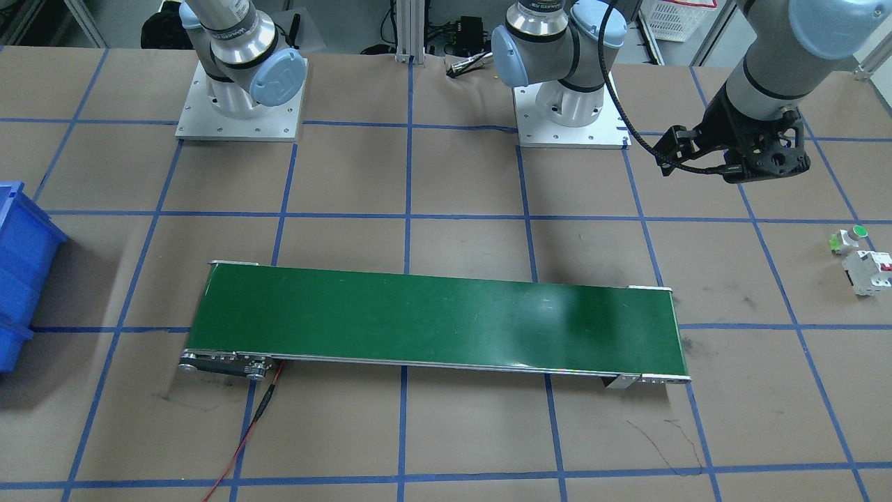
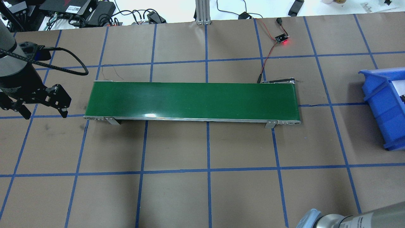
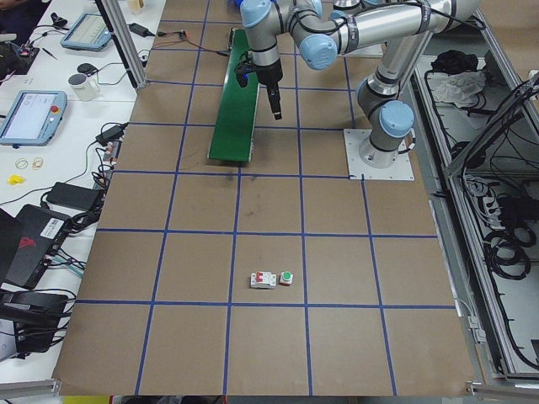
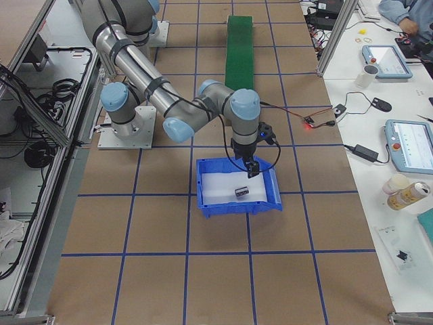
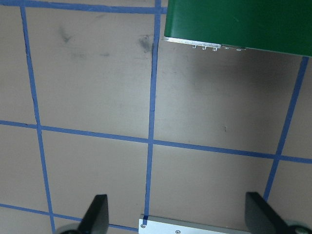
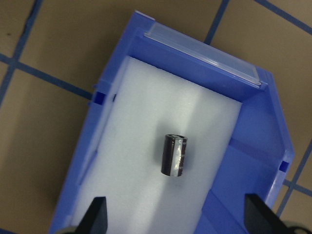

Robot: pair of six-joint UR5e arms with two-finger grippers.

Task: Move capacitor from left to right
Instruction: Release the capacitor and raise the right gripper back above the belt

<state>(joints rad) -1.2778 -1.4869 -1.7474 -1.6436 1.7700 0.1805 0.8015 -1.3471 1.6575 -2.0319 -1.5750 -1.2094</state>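
A green conveyor belt (image 2: 190, 99) lies mid-table, while a white breaker (image 1: 867, 272) sits just beside a green-capped button (image 1: 850, 238)

One each: capacitor (image 6: 174, 155), bin (image 6: 253, 141), conveyor (image 2: 190, 99), breaker (image 1: 867, 272), button (image 1: 851, 238).

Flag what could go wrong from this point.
The capacitor lies on its side in the blue bin, so a bump could roll it. The right end effector hangs open above it; a sideways exit could clip the bin wall. The left end effector, near the conveyor, could strike its frame.
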